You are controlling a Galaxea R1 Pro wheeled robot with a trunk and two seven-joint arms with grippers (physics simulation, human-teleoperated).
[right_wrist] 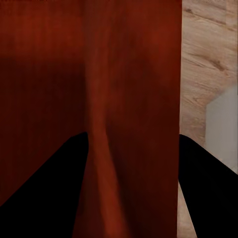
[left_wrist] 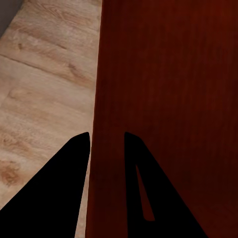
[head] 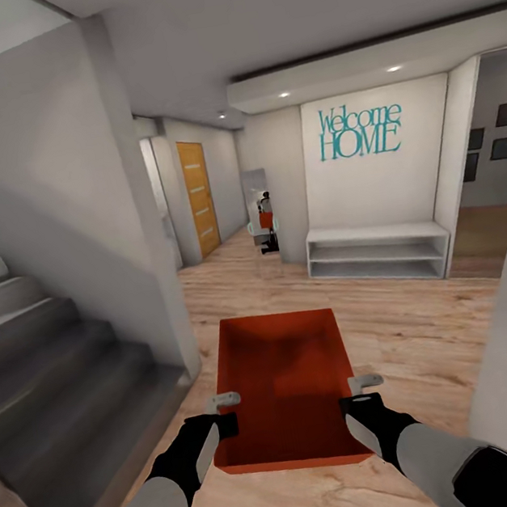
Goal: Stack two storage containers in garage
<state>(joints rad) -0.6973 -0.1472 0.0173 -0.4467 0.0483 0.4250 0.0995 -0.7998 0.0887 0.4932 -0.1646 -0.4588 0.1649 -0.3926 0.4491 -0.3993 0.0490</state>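
The left end effector (head: 226,403) straddles the left wall of an orange-red storage container (head: 283,380), about midway along it; in the left wrist view the two dark fingers (left_wrist: 64,188) sit one on either side of that thin wall, the outer finger over the wood floor (left_wrist: 44,99) and the inner one against the container (left_wrist: 168,99) interior, closed onto the wall. The right end effector (head: 364,383) does the same on the right wall, and the right wrist view shows its fingers (right_wrist: 44,183) clamped either side of the container (right_wrist: 124,74) wall, with pale planks past the outer edge. Both black-gloved forearms reach forward from the bottom of the head view, and the open-topped box hangs level between them, held up off the floor in front of the robot, its inside bare. Beneath it runs light wood plank flooring (head: 430,332). To the left a grey staircase (head: 48,351) rises beside a plain grey wall. Ahead, a white wall carries teal lettering (head: 360,130) reading "Welcome HOME", and a low white open shelf unit (head: 378,252) stands against it. Further down the hall is an orange door (head: 199,197) and a narrow mirror (head: 260,211) reflecting a small figure. Dark picture frames (head: 505,133) hang in the room at far right.
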